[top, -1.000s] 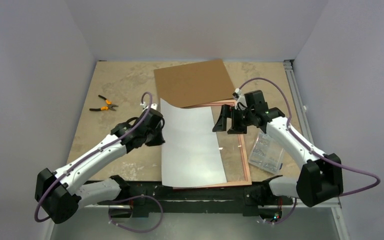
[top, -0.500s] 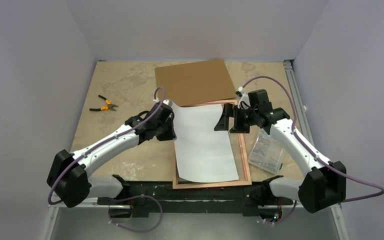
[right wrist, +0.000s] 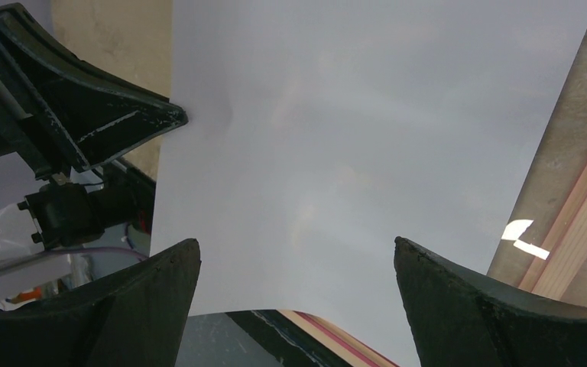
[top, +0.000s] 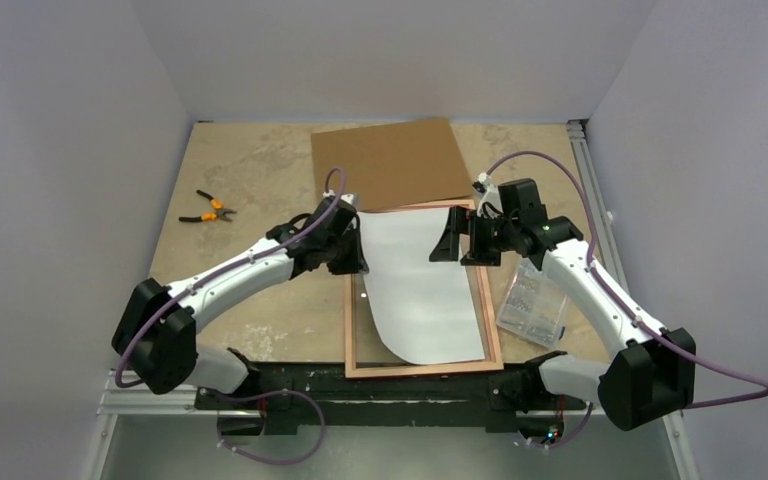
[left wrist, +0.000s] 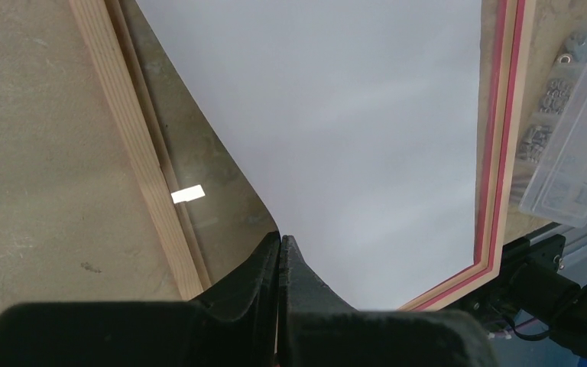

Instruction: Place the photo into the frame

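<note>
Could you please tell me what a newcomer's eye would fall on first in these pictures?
First comes the big white sheet: the photo, back-up and askew over the frame at the table's near middle. The left gripper is shut on its left side, while the right gripper hangs open over its far right part. Behind them, a brown board lies by the far edge.

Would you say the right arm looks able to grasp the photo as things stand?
Probably yes: the right gripper hangs open just over the far right corner of the photo with nothing between them, while the left gripper pinches its left edge.
</note>
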